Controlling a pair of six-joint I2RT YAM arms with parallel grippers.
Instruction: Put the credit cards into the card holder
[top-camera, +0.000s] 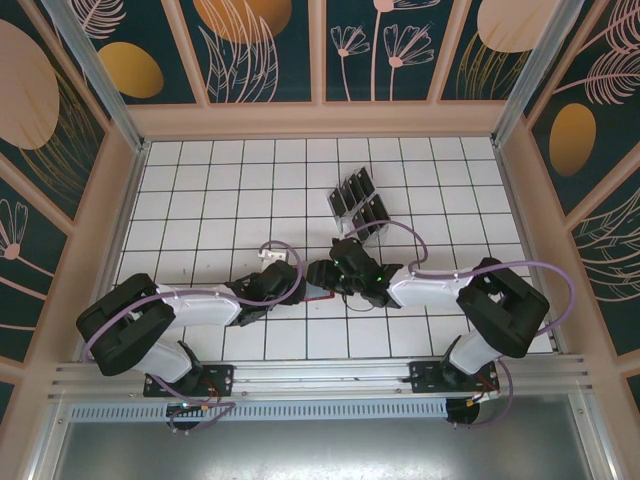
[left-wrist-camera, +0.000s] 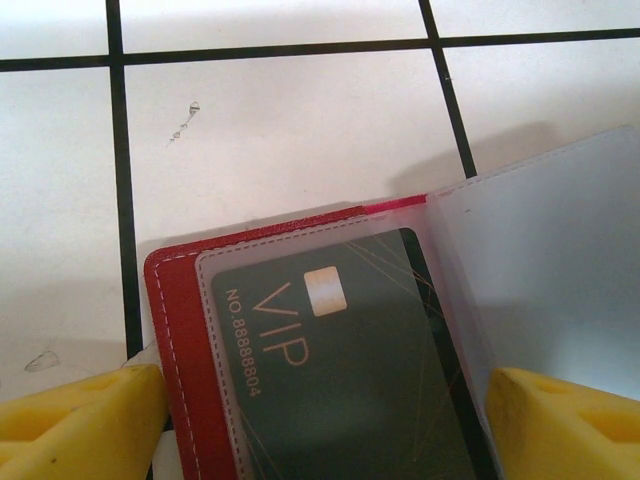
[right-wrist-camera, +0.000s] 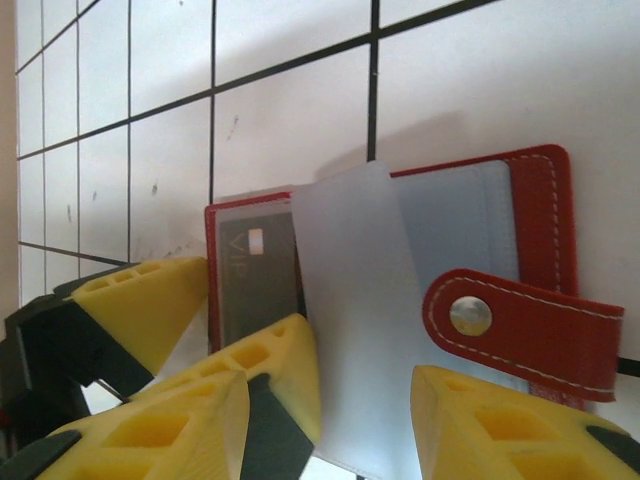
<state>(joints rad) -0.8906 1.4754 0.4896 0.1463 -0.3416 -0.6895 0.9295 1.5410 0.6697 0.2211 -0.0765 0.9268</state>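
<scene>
- On the white tabletop with black grid lines (left-wrist-camera: 300, 120), near the front centre, the left gripper (left-wrist-camera: 325, 395) hangs low. Its yellow fingers (left-wrist-camera: 80, 415) stand wide apart and clamp nothing. One sits just off the wallet's left edge and the other over a clear leaf.
- Between those fingers lies the left half of the small flat red stitched card holder (left-wrist-camera: 175, 330), open on the table.
- A glossy black rectangular credit card (left-wrist-camera: 340, 370) marked "VIP" sits inside a clear pocket on that half.
- A frosted translucent plastic sleeve (right-wrist-camera: 350, 300) rises from the fold, tilted over the grey-blue inside.
- The right gripper (right-wrist-camera: 330, 400) has its fingers apart on either side of that sleeve. No grip on it can be seen.
- A red snap tab with a metal stud (right-wrist-camera: 520, 335) lies across the right half.
- Farther back and to the right, more black cards stand in a clear plastic slotted rack (top-camera: 357, 203).
</scene>
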